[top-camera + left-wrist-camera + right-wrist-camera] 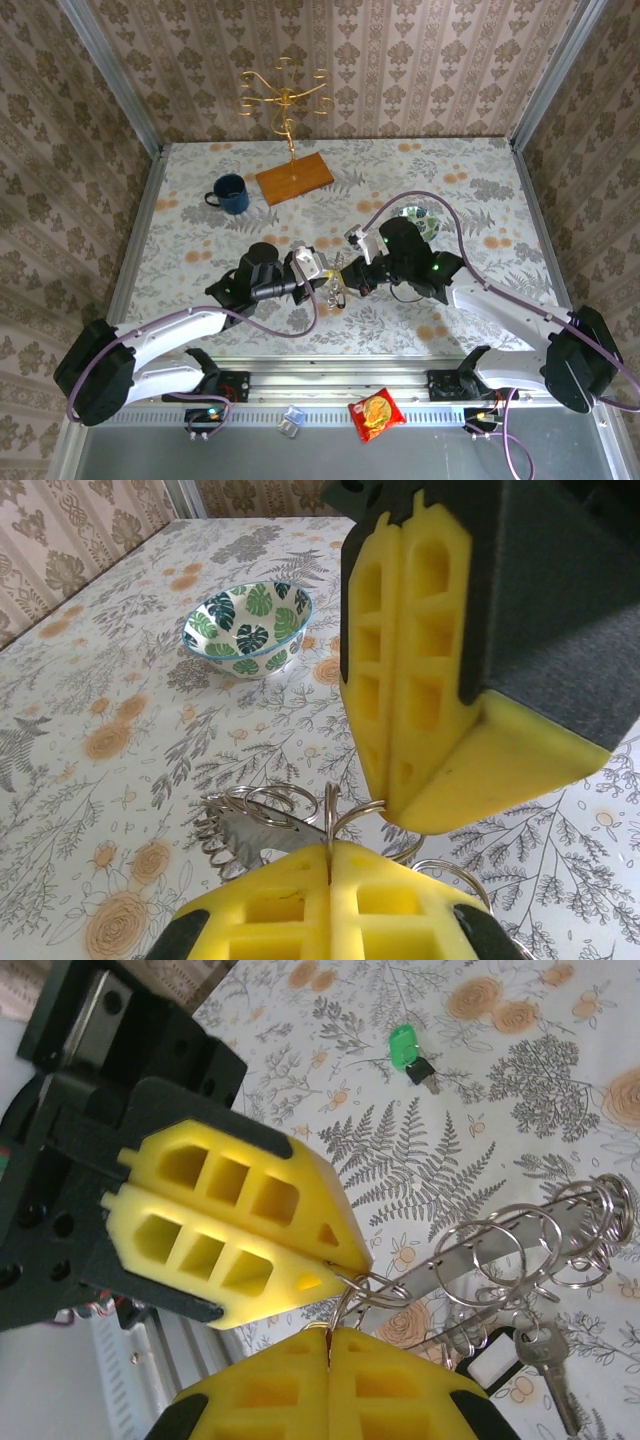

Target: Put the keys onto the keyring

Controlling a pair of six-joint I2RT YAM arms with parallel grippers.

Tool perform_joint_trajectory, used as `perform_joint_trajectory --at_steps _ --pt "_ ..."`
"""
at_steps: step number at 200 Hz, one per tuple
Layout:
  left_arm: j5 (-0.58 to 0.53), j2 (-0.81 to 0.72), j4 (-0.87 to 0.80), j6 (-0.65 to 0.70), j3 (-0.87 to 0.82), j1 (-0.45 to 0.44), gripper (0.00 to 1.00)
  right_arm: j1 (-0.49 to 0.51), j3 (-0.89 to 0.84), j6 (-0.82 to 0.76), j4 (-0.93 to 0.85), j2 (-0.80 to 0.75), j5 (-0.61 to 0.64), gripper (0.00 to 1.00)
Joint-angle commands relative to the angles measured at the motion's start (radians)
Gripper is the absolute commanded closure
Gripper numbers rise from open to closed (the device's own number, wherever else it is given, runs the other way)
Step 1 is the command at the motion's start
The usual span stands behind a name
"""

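Your left fingers (pixel 340 865) are pressed shut on a wire loop of the keyring (pixel 500 1248). Your right fingers (pixel 340 1345) are clamped on the bunch too, tip to tip with the left, above the floral worktop (pixel 470 190). Which loop each pinches is hard to tell, possibly the same one. The green key (pixel 403 1045) and dark key (pixel 422 1070) lie together on the worktop, well apart from the keyring. Patterned wallpaper (pixel 400 70) encloses the space.

walls (pixel 400 60): brown damask wallpaper | table (pixel 470 180): pale floral cloth | light: even
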Motion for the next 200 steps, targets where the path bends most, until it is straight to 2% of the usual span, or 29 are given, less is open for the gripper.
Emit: perform_joint_trajectory --at_steps 1,53,81,103,131,151,172,200 --pt "0.015 -0.006 0.010 -0.053 0.020 0.012 1.00 0.023 -0.023 -0.179 0.010 -0.041 -0.032 1.00" --pt "0.173 -0.009 0.014 -0.143 0.017 0.084 1.00 0.042 -0.063 -0.484 -0.023 -0.071 -0.058 1.00" --pt "0.205 -0.009 -0.014 -0.141 0.025 0.094 1.00 0.045 -0.054 -0.490 -0.015 -0.070 -0.016 1.00" --pt "0.195 -0.018 -0.001 -0.146 0.017 0.094 1.00 0.042 -0.052 -0.382 0.007 -0.075 0.065 0.77" --pt "0.193 -0.026 0.011 -0.146 0.003 0.094 1.00 -0.019 -0.056 -0.159 0.058 -0.066 0.019 0.64" --pt "0.205 -0.027 0.023 -0.146 -0.005 0.094 1.00 -0.077 -0.083 -0.068 0.126 -0.062 -0.064 0.56" --pt "0.223 -0.028 0.030 -0.148 -0.009 0.098 1.00 -0.116 -0.092 -0.072 0.169 -0.045 -0.140 0.52" --pt "0.231 -0.032 0.047 -0.150 -0.015 0.104 1.00 -0.122 -0.062 -0.217 0.139 -0.018 -0.154 0.47"
